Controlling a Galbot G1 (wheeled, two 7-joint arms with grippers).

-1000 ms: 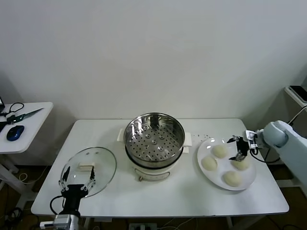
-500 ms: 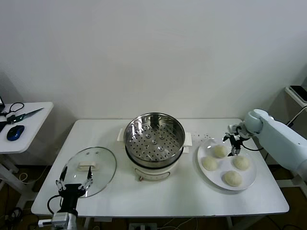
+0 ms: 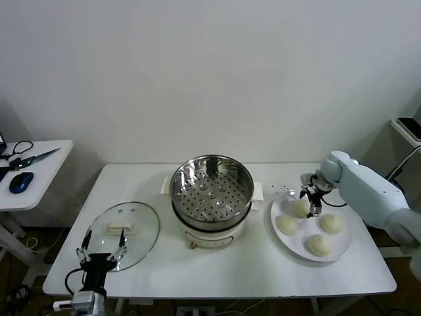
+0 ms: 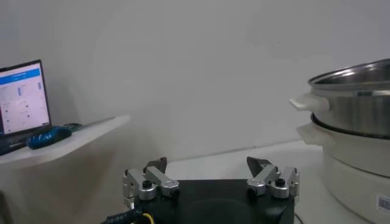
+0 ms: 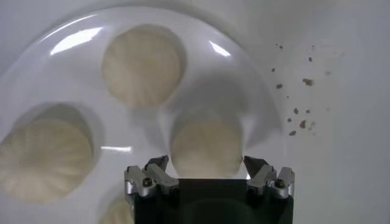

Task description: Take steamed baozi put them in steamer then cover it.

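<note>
In the head view the steamer (image 3: 212, 196) stands uncovered at the middle of the white table (image 3: 217, 276), its perforated basket bare of food. The cover (image 3: 122, 233) lies flat on the table to the robot's left of it, white handle up. Four steamed baozi (image 3: 287, 225) sit on a white plate (image 3: 342, 250) to the right of the steamer. The right gripper (image 3: 310, 199) hangs over the far bun on the plate; whether it touches the bun is hard to tell from here. The left gripper (image 3: 100, 255) waits at the table's near-left edge by the cover, fingers spread. The left wrist view shows the left gripper (image 4: 210, 175) with both fingers apart and nothing between them, the steamer (image 4: 353, 122) off to one side. In the right wrist view the right gripper (image 5: 207, 168) is released, its fingers parted on either side of one baozi (image 5: 206, 146) just beyond their tips, with other buns near it on the plate (image 5: 244, 67).
</note>
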